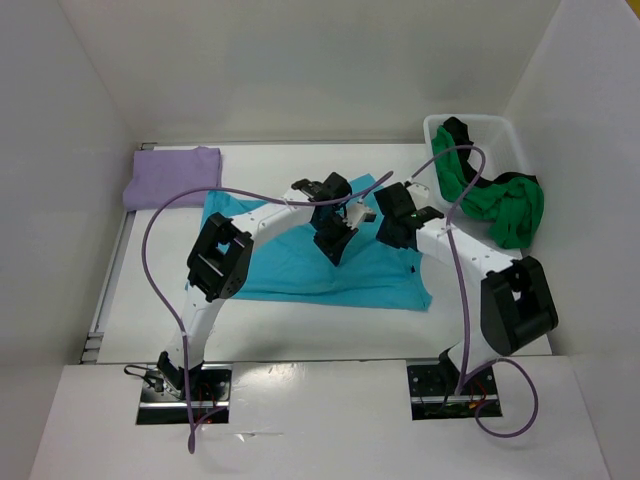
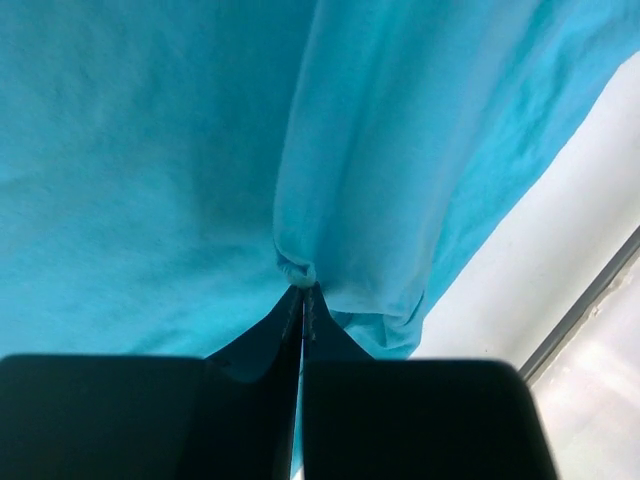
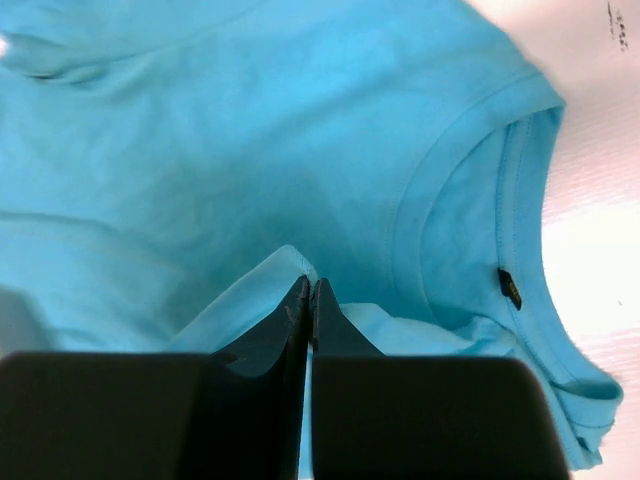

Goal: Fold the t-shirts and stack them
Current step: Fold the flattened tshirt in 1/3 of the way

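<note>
Pinching turquoise t-shirt [image 1: 300, 270]: left hand [image 2: 302, 292] clamped on bunched fold, right hand [image 3: 308, 285] clamped on cloth edge just beside collar [image 3: 470, 200]. Shirt lies spread on table [image 1: 300, 345] beneath both hands; lavender t-shirt [image 1: 172, 175] well left.

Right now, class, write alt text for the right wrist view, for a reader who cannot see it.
The right hand is pinched shut on a raised fold of the turquoise t-shirt, close to its ribbed neckline. A small dark tag sits inside it, and white table shows at the right edge.
</note>
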